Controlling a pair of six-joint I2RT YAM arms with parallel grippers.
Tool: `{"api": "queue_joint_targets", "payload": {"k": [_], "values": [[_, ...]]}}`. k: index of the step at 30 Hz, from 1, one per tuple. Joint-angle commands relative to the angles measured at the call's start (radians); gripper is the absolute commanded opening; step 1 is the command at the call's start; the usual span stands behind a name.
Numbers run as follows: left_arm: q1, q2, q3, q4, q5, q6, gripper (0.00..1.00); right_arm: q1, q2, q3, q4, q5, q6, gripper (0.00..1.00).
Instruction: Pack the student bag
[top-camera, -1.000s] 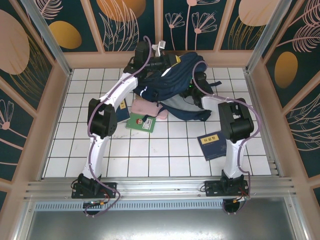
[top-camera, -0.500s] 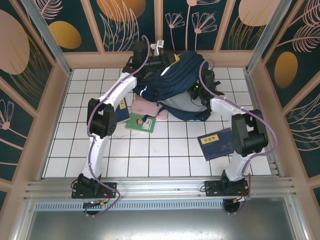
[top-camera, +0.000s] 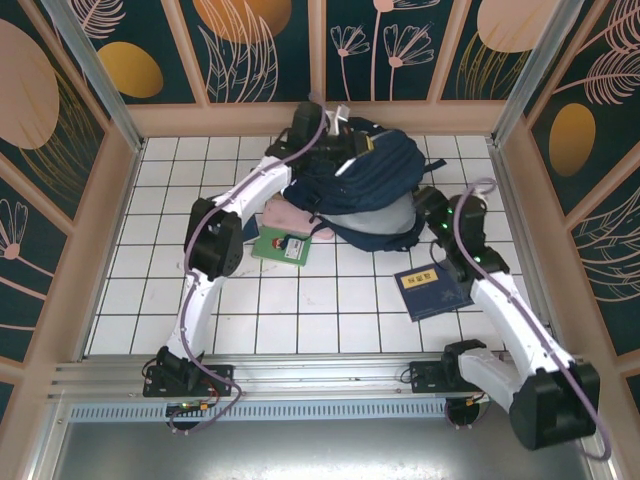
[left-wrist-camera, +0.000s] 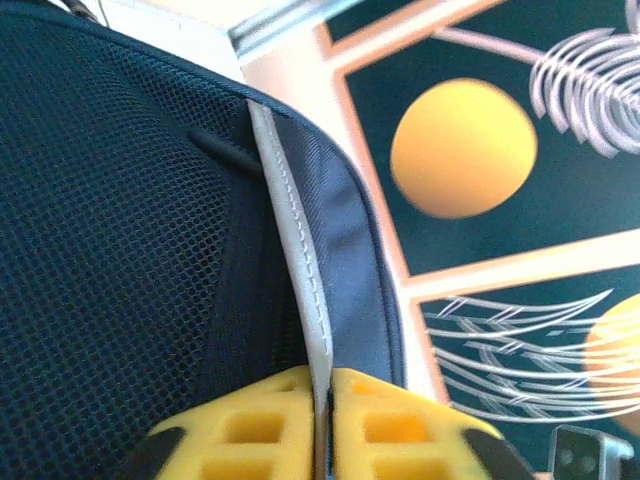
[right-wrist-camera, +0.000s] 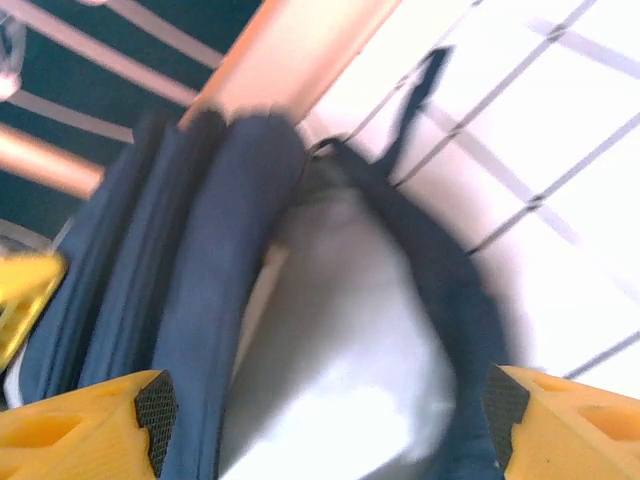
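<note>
The student bag, 1 large navy-blue fabric backpack with grey-white trim, lies at the far middle of the white tiled table, against the back wall. Compared with 1 second ago, it sits lower and rounder, and it spreads further to the right. It was then bunched up in folds.

The left gripper is at the bag's far top edge. Its yellow jaws stand almost together, pinching the grey-white piping of the bag. The left arm has shifted to the right since the earlier frame.

The right gripper is at the bag's right side. Its jaws stand wide, with nothing gripped between them. The right arm was folded over the bag 1 second ago. It now stretches low across the table, with its elbow near the front right corner.

Count the loose items on the table:
- 1 pink soft pouch, touching the bag's near left side.
- 1 green book, just in front of the pouch.
- 2 navy-blue booklets, one beside the right forearm, one partly hidden by the left arm.

The left wrist view gives you the bag's mesh panel and the stitching on the piping, which the top view does not resolve. The right wrist view is blurred. It shows a pale grey panel between navy folds.
</note>
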Motion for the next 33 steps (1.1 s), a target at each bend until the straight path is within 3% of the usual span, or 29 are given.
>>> {"api": "queue_joint_targets", "payload": {"k": [1, 7, 13, 17, 26, 33], "values": [[-0.038, 0.005, -0.047, 0.0, -0.045, 0.058, 0.27, -0.102, -0.026, -0.088, -0.136, 0.082, -0.044, 0.82], [-0.056, -0.073, -0.144, -0.048, -0.129, 0.108, 0.57, -0.278, -0.017, -0.199, -0.124, 0.009, -0.069, 0.89], [-0.056, -0.329, -0.409, -0.01, -0.243, 0.157, 0.64, -0.412, 0.158, -0.224, -0.07, -0.07, -0.11, 0.97], [-0.056, -0.504, -0.651, 0.084, -0.266, 0.109, 0.67, -0.467, 0.282, -0.216, -0.018, -0.209, -0.143, 0.98], [-0.086, -0.785, -1.018, 0.104, -0.26, 0.11, 0.69, -0.365, 0.3, -0.275, -0.001, -0.398, -0.127, 0.97], [-0.086, -0.921, -1.231, 0.05, -0.237, 0.137, 0.7, -0.132, 0.164, -0.346, -0.088, -0.448, -0.014, 0.97]]}}
